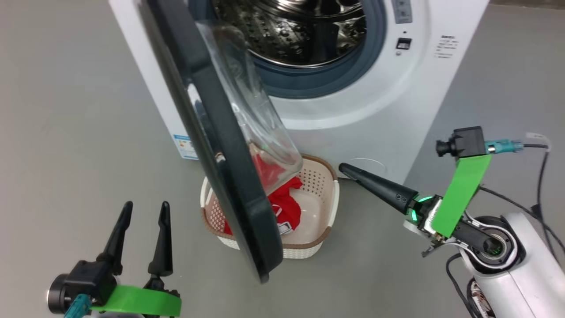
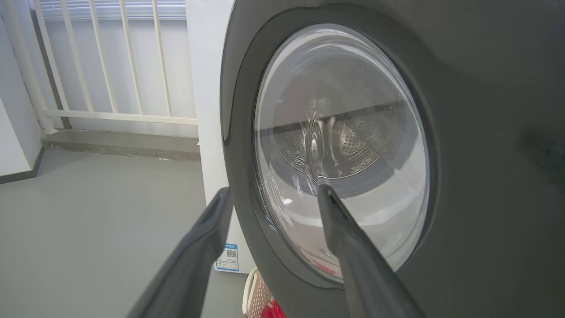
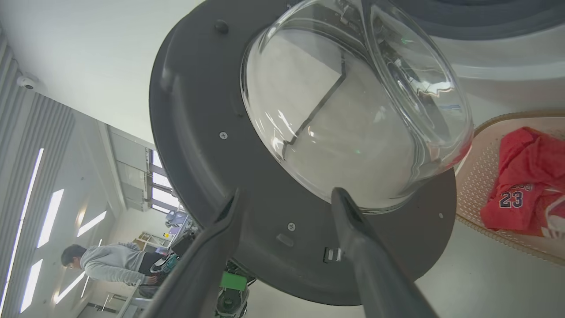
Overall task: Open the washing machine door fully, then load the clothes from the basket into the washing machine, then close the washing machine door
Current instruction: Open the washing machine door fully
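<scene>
Well, the washing machine door point(image 1: 238, 185) stands partly open over the basket point(image 1: 318, 182). Left gripper point(image 1: 147, 204) and right gripper point(image 3: 287, 193) gape, empty.

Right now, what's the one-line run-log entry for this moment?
washing machine door: swung open | clothes: in basket | left hand: open, empty | right hand: open, empty | loading: not started

Lab-like test room, grey floor point(image 1: 66, 110), freestanding washing machine point(image 1: 375, 123), person point(image 3: 108, 265) in background, ceiling strip lights point(image 3: 50, 218)

The number 23 is read on the red jersey point(image 3: 521, 190). A blue label point(image 2: 228, 257) on the washing machine point(image 2: 207, 88) — QR code noted — is found illegible.
</scene>
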Robot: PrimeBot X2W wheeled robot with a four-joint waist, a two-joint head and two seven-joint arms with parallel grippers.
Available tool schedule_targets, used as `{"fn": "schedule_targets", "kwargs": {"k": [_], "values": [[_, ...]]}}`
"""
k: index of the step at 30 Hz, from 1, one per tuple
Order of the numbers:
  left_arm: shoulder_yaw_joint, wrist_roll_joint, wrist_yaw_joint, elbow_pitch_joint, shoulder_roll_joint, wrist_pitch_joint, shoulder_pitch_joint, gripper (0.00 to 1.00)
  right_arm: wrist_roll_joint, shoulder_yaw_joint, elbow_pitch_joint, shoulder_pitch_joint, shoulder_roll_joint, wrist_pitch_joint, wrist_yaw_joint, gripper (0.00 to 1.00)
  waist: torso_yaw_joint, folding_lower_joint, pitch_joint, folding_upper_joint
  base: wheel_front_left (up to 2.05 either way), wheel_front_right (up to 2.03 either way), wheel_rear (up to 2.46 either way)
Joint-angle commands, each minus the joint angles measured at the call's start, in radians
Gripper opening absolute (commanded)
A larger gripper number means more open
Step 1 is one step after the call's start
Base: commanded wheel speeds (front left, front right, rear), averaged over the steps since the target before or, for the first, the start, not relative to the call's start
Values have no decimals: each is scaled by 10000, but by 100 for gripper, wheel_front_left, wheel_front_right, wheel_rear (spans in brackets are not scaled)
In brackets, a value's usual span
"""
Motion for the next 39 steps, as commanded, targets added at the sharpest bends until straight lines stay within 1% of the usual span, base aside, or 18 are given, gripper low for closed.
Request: {"fn": "schedule_targets", "kwargs": {"k": [1, 7, 14, 20, 24, 26, 29, 33, 39], "values": [[368, 125, -75, -185, 177, -53, -108, 100, -230, 41, -412, 140, -88, -205, 17, 100, -339, 0, -32, 0, 0, 0, 0], [472, 217, -121, -171, 177, -53, -15, 100, -1255, 87, -1100, 708, -579, -1513, 17, 100, -851, 0, -81, 0, 0, 0, 0], [712, 304, -170, -224, 177, -53, 229, 100, -2810, 438, -1466, 1266, -1309, -3834, 17, 100, -1342, 0, -200, 0, 0, 0, 0], [743, 241, -201, -267, 177, -53, 418, 100, -4006, 793, -1275, 1827, -1870, -6316, 17, 100, -1609, 0, -380, 0, 0, 0, 0], [669, 151, -210, -236, 177, -53, 439, 100, -4743, 965, -804, 2285, -2074, -8045, 17, 100, -1685, 0, -495, 0, 0, 0, 0], [659, 153, -212, -236, 177, -53, 466, 100, -5120, 1036, -472, 2473, -2150, -8671, 17, 100, -1725, 0, -544, 0, 0, 0, 0], [690, 167, -217, -254, 177, -53, 525, 100, -5648, 939, -5, 2666, -2140, -9090, 17, 100, -1790, 0, -599, 0, 0, 0, 0], [744, 180, -224, -260, 177, -53, 620, 100, -6351, 630, 398, 2840, -1961, -9210, 17, 100, -1900, 0, -648, 0, 0, 0, 0], [754, 216, -236, -235, 177, -53, 707, 100, -7998, -404, 561, 3193, -1529, -9219, 17, 100, -1950, 0, -735, 0, 0, 0, 0]]}}
